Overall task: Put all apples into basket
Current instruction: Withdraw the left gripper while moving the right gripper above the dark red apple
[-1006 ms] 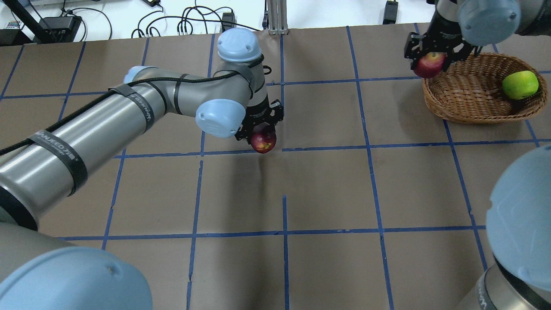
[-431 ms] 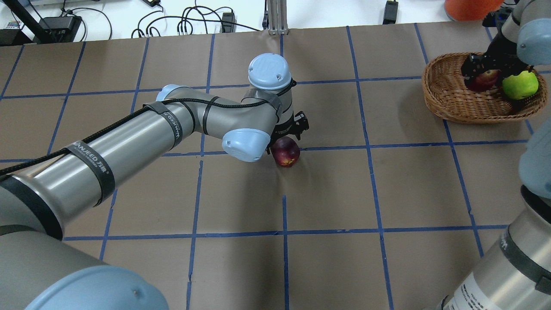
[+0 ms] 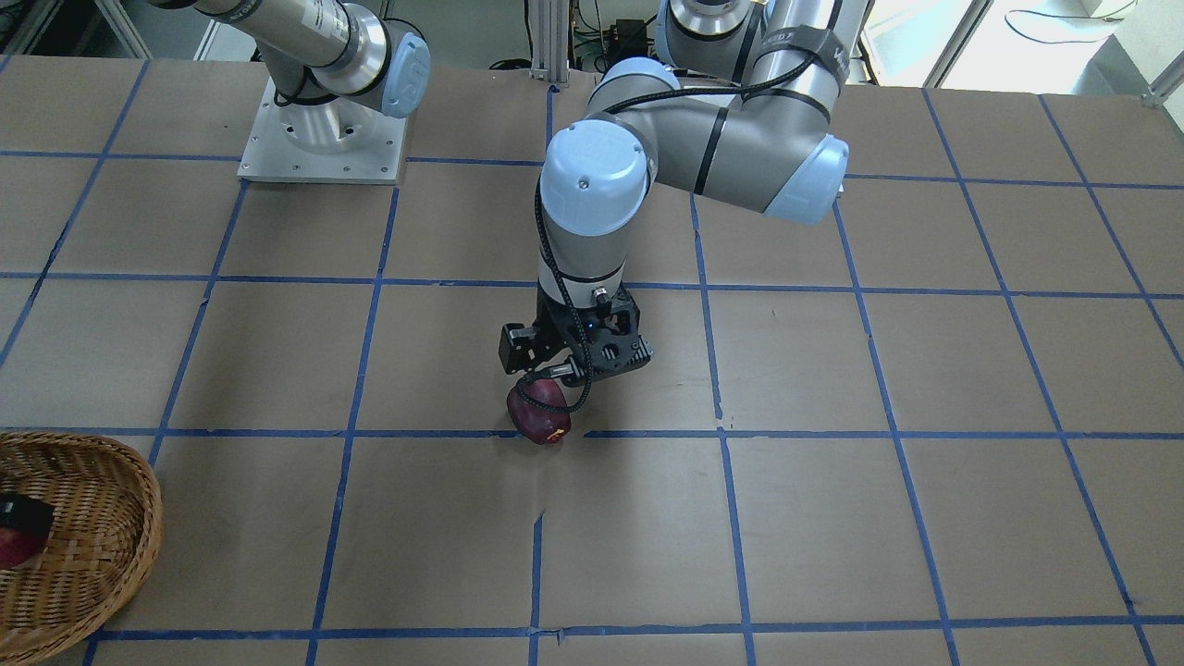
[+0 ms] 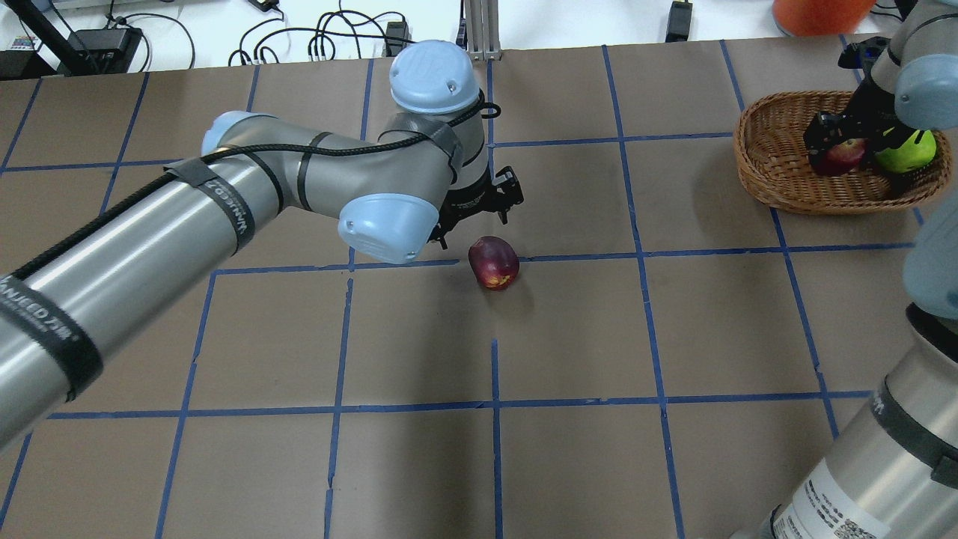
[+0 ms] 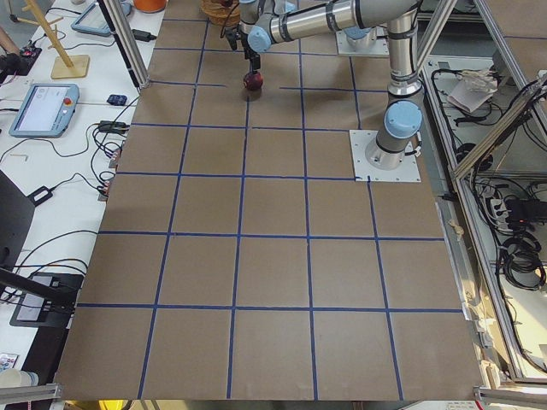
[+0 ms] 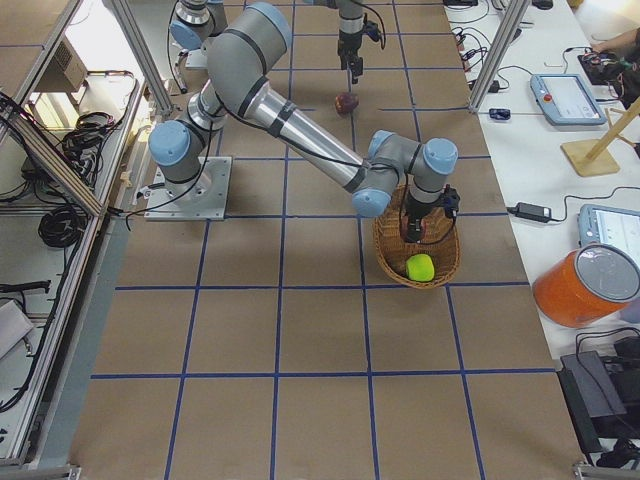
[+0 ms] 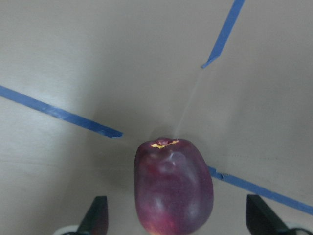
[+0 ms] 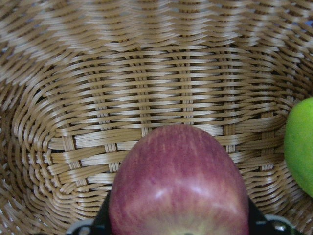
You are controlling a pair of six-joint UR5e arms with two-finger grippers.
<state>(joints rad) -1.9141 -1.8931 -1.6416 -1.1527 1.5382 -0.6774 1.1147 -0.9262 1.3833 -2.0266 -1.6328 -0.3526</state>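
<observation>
The dark maroon apple (image 4: 494, 262) lies on the brown table on a blue tape line, also in the front view (image 3: 539, 413). My left gripper (image 4: 479, 206) is open just above and behind it; in the left wrist view the apple (image 7: 173, 191) sits between the spread fingertips (image 7: 98, 215). The wicker basket (image 4: 763, 180) stands at the far right. My right gripper (image 4: 837, 142) is down inside it, shut on the red apple (image 4: 844, 153), which fills the right wrist view (image 8: 178, 181). The yellow-green apple (image 4: 907, 150) lies in the basket beside it.
An orange container (image 4: 819, 11) stands beyond the basket, off the table's far edge. Cables and power bricks (image 4: 329, 37) lie along the far edge. A metal post (image 4: 479, 30) stands at the far middle. My left arm's long link (image 4: 187, 217) spans the table's left half.
My left gripper carried the maroon apple to the right, set it on the table, opened and drew back above it. My right gripper moved the red apple from the basket's rim down inside.
</observation>
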